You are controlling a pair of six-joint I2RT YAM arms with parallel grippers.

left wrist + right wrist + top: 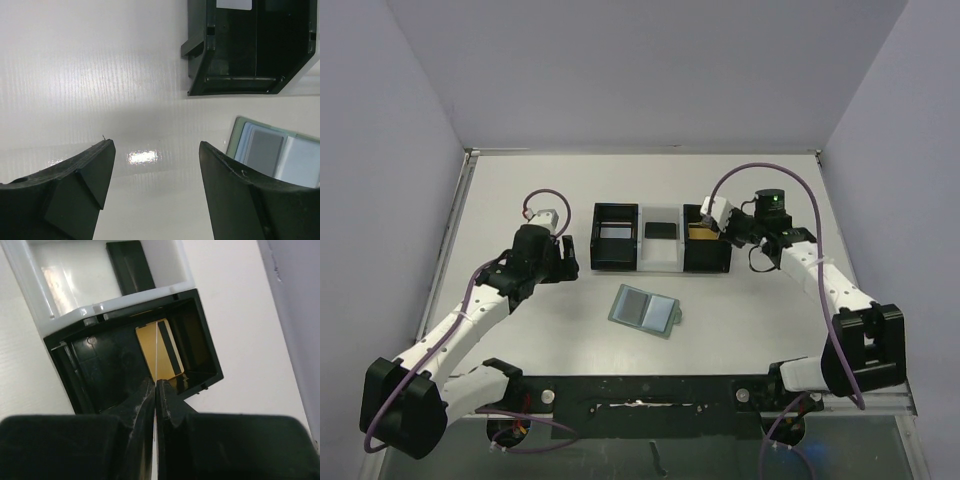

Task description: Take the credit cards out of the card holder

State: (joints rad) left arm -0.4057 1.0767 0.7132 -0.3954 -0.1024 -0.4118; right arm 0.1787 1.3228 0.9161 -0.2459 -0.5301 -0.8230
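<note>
Card holder open flat; long axis roughly left-right.

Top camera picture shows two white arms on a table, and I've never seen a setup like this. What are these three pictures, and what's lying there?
These are two robot arms bolted at the near edge of the table, each ending in two-finger jaws. One picture looks down from above; the others come from wrist cameras. On it lie an open card holder and three boxes: the left black box holds a pale card, the white box a black card, the right black box a gold card. The left arm has its jaws open and empty. The right arm has its jaws shut above the gold card's box; a thin pale line runs out between them, perhaps a card edge-on, I can't tell.
</note>
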